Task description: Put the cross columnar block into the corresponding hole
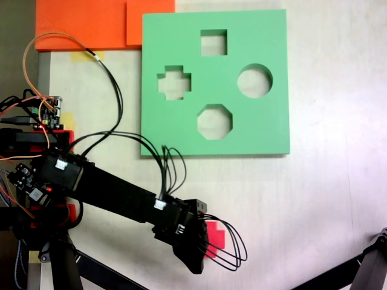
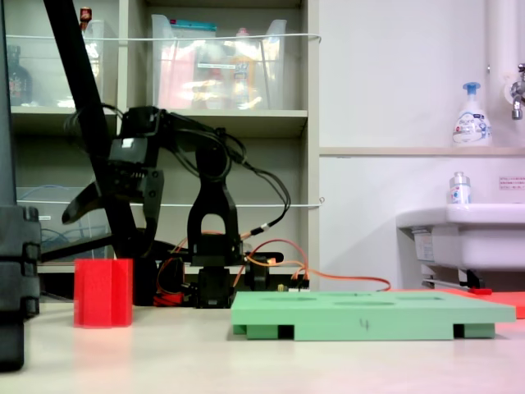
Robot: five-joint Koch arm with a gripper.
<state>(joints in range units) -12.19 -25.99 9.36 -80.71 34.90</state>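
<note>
- The cross columnar block (image 2: pixel 103 292) is seen standing upright on the pale table (image 1: pixel 314 205), well apart from the green foam board (image 1: pixel 266 121). In the side-on fixed view it stands to the left of the board; in the top-down fixed view it (image 1: pixel 216 235) lies below the board, largely covered by the arm.
- The gripper (image 2: pixel 113 230) is observed directly above the red block in the side-on fixed view, its tips just clear of the block's top. The two fingers are seen spread, with a gap between them, and nothing is held between them.
- In the top-down fixed view the gripper (image 1: pixel 199 251) is seen at the end of the black arm (image 1: pixel 115 187), overlapping the left part of the block. The spacing of the fingers cannot be judged from that view.
- The corresponding hole (image 1: pixel 174 83) is located at the left of the board in the top-down fixed view and is seen unfilled.
- Three further cutouts are noted in the board: a square cutout (image 1: pixel 213 42), a round cutout (image 1: pixel 254 81) and an octagonal cutout (image 1: pixel 214 121). All are seen unfilled.
- An orange foam sheet (image 1: pixel 84 24) is seen above the board's upper left corner in the top-down fixed view.
- A sink (image 2: pixel 467 234) and a soap dispenser (image 2: pixel 471 115) are noted at the right of the side-on fixed view; shelving (image 2: pixel 246 123) stands behind the arm.
</note>
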